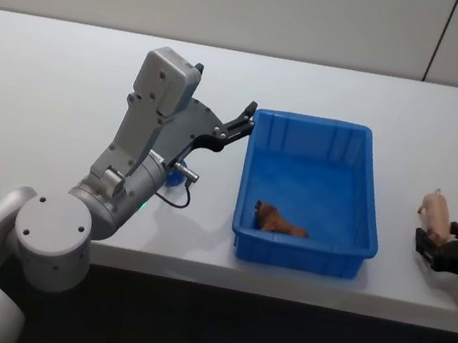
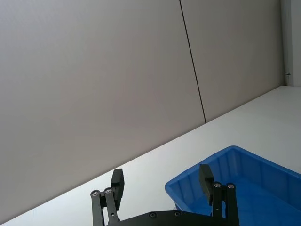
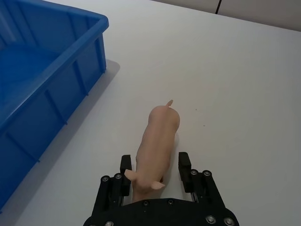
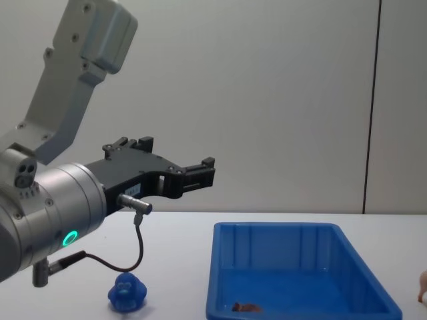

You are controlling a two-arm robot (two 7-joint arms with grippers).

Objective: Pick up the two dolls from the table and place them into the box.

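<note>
Your right gripper [image 3: 155, 161] is straddling one end of the pink pig [image 3: 157, 134], jaws open; gripping there, you are risking a slip. Meanwhile your left gripper [image 2: 161, 176] is hovering open, empty.

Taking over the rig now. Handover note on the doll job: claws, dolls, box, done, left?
Left claw: open, empty, raised by the left rim of the shallow bright-blue plastic box.
Right claw: open, low on the white table right of the box, fingers on either side of the pale-pink rubbery pig doll.
Small rounded bright-blue animal doll: on the table left of the box, under the left arm.
Box: holds a small brown figure.
Done: neither doll placed.
Left: grip the pig, box it, then the blue doll.
</note>
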